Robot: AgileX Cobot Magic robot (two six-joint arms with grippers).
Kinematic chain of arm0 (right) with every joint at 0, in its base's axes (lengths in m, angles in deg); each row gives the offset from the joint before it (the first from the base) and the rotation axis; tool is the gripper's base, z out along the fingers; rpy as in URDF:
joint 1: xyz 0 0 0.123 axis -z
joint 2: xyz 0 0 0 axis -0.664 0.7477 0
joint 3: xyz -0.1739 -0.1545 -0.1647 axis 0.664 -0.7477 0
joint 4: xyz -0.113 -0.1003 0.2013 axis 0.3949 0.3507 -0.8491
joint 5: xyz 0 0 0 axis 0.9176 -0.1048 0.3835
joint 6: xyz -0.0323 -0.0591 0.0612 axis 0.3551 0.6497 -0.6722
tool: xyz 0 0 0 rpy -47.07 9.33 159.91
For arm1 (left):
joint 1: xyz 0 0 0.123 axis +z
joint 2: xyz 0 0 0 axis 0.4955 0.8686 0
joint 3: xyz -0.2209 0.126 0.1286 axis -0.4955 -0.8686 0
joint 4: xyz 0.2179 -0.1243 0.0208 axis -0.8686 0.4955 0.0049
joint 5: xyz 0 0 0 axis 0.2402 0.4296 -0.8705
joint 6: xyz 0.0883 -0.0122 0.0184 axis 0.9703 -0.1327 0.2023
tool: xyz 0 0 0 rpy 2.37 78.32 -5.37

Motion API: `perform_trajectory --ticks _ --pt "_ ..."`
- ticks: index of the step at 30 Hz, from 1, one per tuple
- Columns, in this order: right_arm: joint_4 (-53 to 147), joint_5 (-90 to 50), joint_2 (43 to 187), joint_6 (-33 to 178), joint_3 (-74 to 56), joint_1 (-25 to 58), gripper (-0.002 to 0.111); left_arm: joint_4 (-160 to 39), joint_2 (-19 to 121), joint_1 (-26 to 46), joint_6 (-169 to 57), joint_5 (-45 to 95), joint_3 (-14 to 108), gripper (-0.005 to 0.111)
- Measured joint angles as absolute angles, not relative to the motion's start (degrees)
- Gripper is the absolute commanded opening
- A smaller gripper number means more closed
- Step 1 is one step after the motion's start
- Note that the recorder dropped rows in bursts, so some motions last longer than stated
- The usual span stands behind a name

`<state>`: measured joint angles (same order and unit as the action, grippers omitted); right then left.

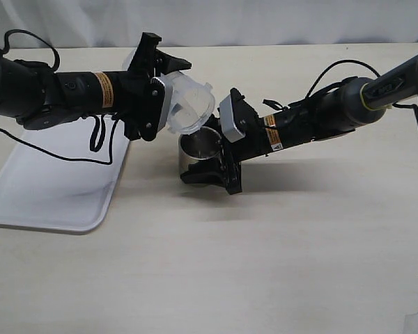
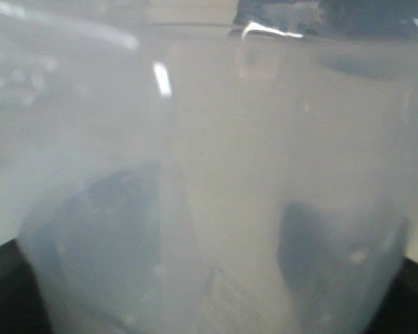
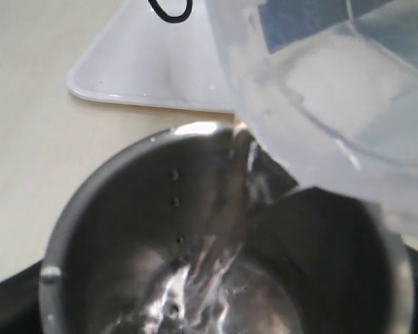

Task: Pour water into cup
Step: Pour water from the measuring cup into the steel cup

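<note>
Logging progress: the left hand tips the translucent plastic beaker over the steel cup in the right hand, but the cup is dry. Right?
Not dry: the right wrist view shows water streaming from the translucent plastic beaker into the short stainless-steel cup. The rest stands.

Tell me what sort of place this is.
Probably a robot lab bench, not a kitchen: a cabled black left arm and right arm work over a plain pale table with a white tray, pouring from a plastic beaker into a steel cup.

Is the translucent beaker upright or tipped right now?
Tipped. The beaker leans mouth-down over the steel cup, and water streams from its lip into the cup.
</note>
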<state>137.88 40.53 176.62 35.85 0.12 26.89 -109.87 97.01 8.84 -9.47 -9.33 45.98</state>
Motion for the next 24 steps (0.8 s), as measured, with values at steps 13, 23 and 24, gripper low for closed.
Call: perform_trajectory --ticks 13,23,24 --pt "137.9 40.5 176.6 35.9 0.1 26.9 0.004 -107.6 97.0 8.7 -6.0 -9.8 46.0 0.0" --pt "137.9 40.5 176.6 35.9 0.1 26.9 0.004 -107.2 97.0 8.5 -2.5 -10.3 46.0 0.0" --pt "137.9 40.5 176.6 35.9 0.1 26.9 0.004 -107.2 97.0 8.5 -2.2 -10.3 46.0 0.0"
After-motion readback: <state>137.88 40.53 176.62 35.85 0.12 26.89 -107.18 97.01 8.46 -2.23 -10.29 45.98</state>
